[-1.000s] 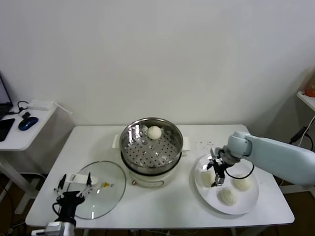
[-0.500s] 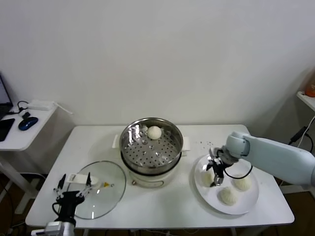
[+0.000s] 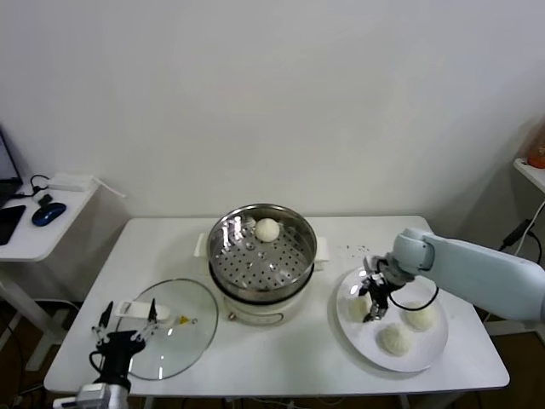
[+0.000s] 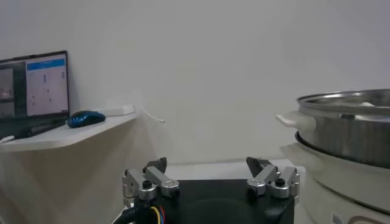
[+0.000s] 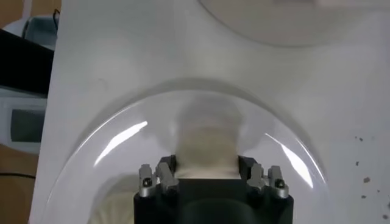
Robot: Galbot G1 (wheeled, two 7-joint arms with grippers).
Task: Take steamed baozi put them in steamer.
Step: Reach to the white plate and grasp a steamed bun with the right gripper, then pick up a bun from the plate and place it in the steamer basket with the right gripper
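Head view, right of centre: right end effector is clamped on a round off-white baozi atop the flat white plate; lift straight, gently, toward the shiny steel steamer.

In the head view the right claw covers much of the round off-white dough bun on the flat white plate beside the shiny steel steamer basket, and its fingertips are too small there to make out. In the right wrist view that bun is blurred, its lower part hidden behind the claw's black body, while a second bun is cut off by the picture's edge. In the left wrist view the steamer is cut by the edge, and the pale bun barely peeks over its rim.
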